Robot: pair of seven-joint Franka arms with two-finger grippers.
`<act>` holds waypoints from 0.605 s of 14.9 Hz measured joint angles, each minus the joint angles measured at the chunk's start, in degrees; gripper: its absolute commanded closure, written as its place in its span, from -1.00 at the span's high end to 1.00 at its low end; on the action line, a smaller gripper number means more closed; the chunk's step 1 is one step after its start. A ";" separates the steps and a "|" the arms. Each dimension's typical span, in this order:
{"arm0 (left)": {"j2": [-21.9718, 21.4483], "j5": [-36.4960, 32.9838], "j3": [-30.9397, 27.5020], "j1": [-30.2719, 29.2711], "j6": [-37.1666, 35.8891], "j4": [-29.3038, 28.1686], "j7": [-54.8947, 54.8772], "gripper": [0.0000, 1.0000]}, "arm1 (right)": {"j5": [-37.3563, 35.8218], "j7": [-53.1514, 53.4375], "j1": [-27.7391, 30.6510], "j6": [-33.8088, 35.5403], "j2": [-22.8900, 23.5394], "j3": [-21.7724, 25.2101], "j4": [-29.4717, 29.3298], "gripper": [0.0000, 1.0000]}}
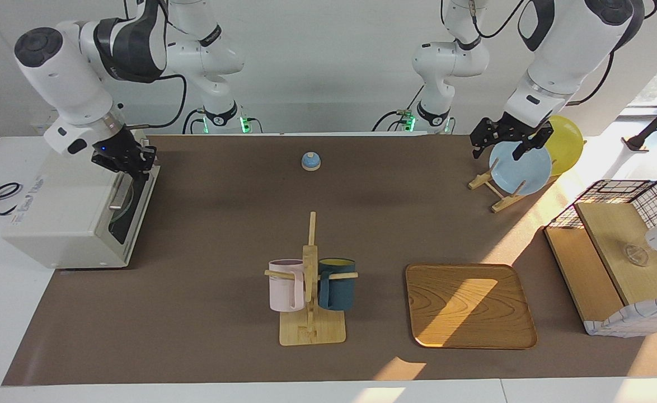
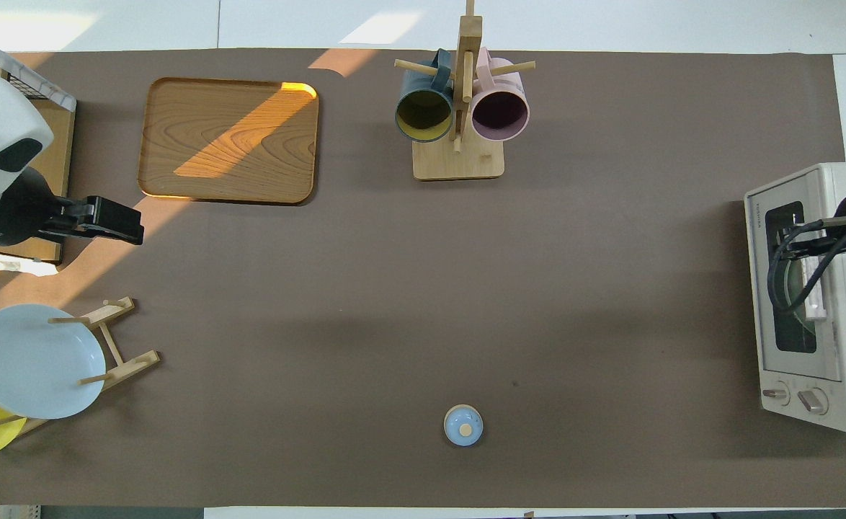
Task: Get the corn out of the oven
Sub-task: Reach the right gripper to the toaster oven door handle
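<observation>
The off-white oven (image 1: 65, 212) stands at the right arm's end of the table, and its door with the dark glass window looks closed. It also shows in the overhead view (image 2: 805, 360). The silver bar handle (image 1: 119, 196) runs along the door's top edge. My right gripper (image 1: 132, 165) is at the handle's end nearer the robots; in the overhead view it (image 2: 798, 241) is over the door. The corn is hidden. My left gripper (image 1: 507, 146) hangs open and empty over the plate rack and waits; it also shows in the overhead view (image 2: 124, 223).
A mug rack (image 1: 310, 313) holds a pink mug and a dark blue mug. A wooden tray (image 1: 468, 305) lies beside it. A rack holds a light blue plate (image 1: 521, 168) and a yellow plate (image 1: 566, 143). A wire basket (image 1: 619, 252) and a small blue bell (image 1: 310, 161) are also there.
</observation>
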State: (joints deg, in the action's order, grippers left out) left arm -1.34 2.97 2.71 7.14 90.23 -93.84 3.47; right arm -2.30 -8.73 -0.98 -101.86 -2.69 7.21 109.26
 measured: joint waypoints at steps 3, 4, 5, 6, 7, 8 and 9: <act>0.00 0.00 0.00 0.00 0.00 0.00 0.00 1.00 | -5.08 0.00 0.09 -1.86 0.00 0.03 2.75 -1.00; 0.00 0.00 0.00 0.00 0.00 0.00 0.00 1.00 | -6.01 0.00 0.18 -1.86 -0.01 0.04 2.97 -1.00; 0.00 0.00 0.00 0.00 0.00 0.00 0.00 1.00 | -6.31 0.00 0.53 -1.86 -0.01 0.03 3.18 -1.00; 0.00 0.00 0.00 0.00 0.00 0.00 0.00 1.00 | -6.59 0.00 1.08 -1.86 -0.02 0.07 3.45 -1.00; 0.00 0.00 0.00 0.00 0.00 0.00 0.00 1.00 | -7.15 0.00 1.74 -1.88 -0.02 0.07 3.80 -1.00; 0.00 0.00 0.00 0.00 0.00 0.00 0.00 1.00 | -8.13 -0.11 2.37 -2.07 -0.01 0.08 4.22 -1.00; 0.00 0.00 0.00 0.00 0.00 0.00 0.00 1.00 | -9.44 -0.43 2.85 -2.41 -0.01 0.08 4.70 -1.00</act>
State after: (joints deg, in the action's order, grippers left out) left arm -1.34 2.97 2.71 7.14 90.23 -93.84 3.47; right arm -11.74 -9.16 1.87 -104.27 -2.71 7.29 113.96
